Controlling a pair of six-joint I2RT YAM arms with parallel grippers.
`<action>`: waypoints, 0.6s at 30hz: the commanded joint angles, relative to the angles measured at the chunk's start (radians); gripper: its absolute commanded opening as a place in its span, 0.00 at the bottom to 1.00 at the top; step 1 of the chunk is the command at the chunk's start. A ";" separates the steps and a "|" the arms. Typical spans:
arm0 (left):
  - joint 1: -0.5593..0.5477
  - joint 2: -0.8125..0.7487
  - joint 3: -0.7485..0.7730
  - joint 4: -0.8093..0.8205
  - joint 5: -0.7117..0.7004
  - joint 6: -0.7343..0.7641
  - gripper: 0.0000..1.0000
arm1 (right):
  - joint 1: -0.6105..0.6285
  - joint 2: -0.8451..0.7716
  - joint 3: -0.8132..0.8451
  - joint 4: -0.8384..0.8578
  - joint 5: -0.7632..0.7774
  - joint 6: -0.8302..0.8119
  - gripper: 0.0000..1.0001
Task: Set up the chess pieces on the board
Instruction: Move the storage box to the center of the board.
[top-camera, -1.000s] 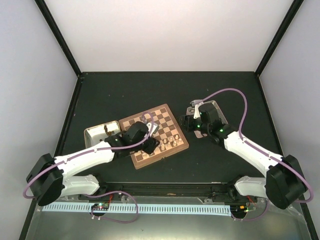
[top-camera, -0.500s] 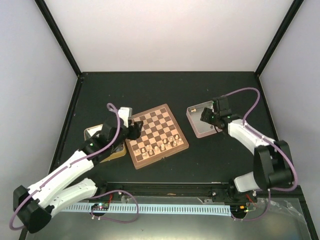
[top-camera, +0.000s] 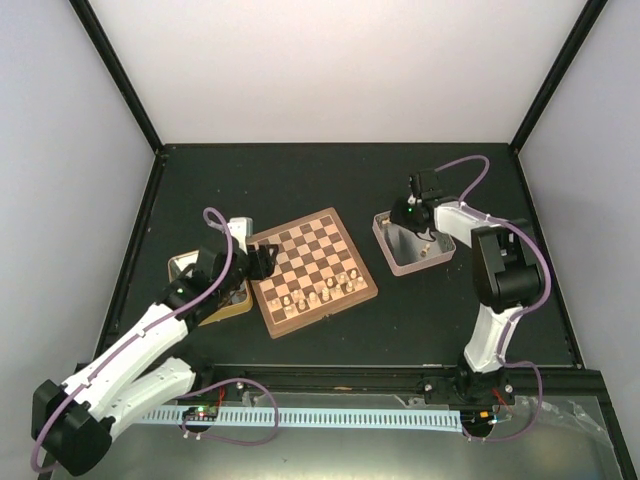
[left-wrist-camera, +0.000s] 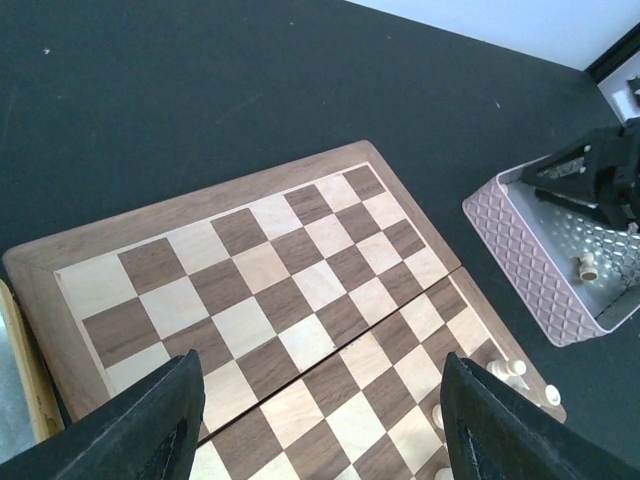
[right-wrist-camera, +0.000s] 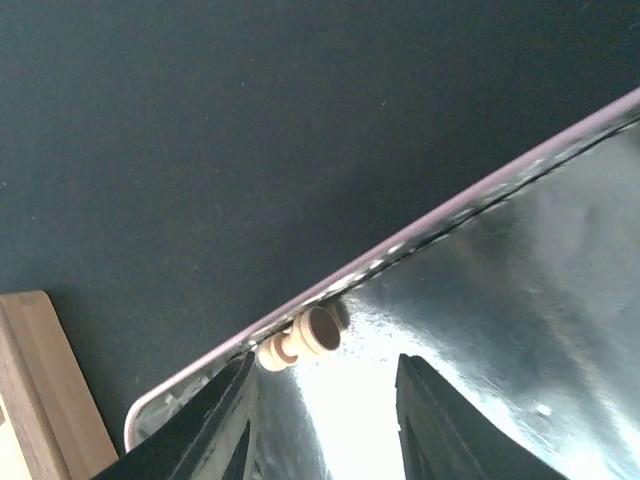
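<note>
Both grippers empty, board partly set.
The board is seen mid-table, with chess pieces stood on the squares toward its near edge. The left gripper is held over the board's left edge, jaws spread wide, nothing gripped. The right gripper is positioned over the metal tray right of the board, jaws partly apart, nothing between them. A lone piece is seen on its side against the tray wall, just beyond the fingertips.

I find no readable text, number, label or brand mark on the board or elsewhere.
</note>
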 joint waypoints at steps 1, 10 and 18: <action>0.017 0.009 0.000 0.054 0.048 -0.008 0.66 | -0.002 0.063 0.035 0.033 -0.095 0.043 0.35; 0.022 0.031 0.001 0.073 0.110 0.009 0.65 | -0.001 0.147 0.092 0.047 -0.101 0.094 0.30; 0.023 0.035 0.002 0.071 0.114 0.009 0.65 | -0.001 0.158 0.115 -0.060 0.056 0.070 0.30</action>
